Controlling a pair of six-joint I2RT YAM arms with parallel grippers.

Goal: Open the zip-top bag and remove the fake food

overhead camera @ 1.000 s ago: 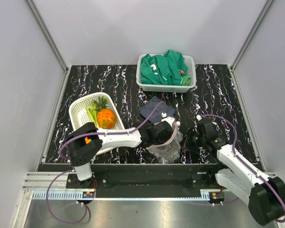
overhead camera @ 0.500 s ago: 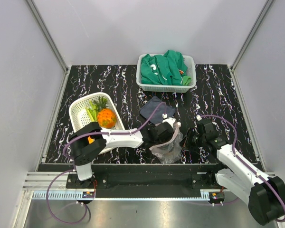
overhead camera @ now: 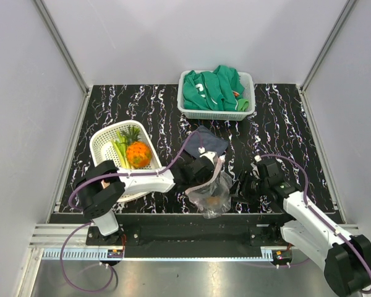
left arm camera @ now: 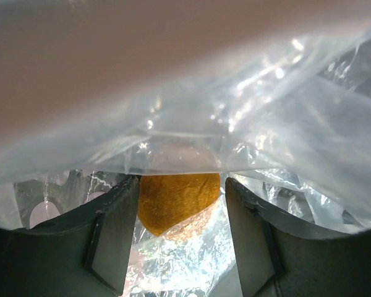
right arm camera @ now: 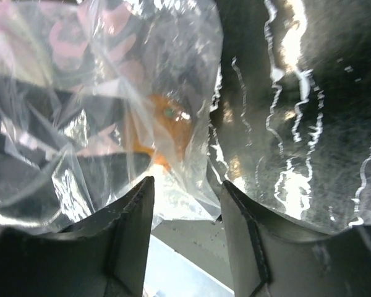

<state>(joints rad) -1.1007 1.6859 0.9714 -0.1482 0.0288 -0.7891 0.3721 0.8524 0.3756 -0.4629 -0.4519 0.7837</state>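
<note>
Top external view has the zip-top bag crumpled at the near edge of the table between both arms, one orange fake food piece inside. On the wrist views the left gripper has its fingers spread with that piece showing between them, and the right gripper is spread too, bag plastic in its gap

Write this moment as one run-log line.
left gripper: open, orange piece between jaws | right gripper: open, beside zip-top bag | white basket: pineapple, leek inside
</note>
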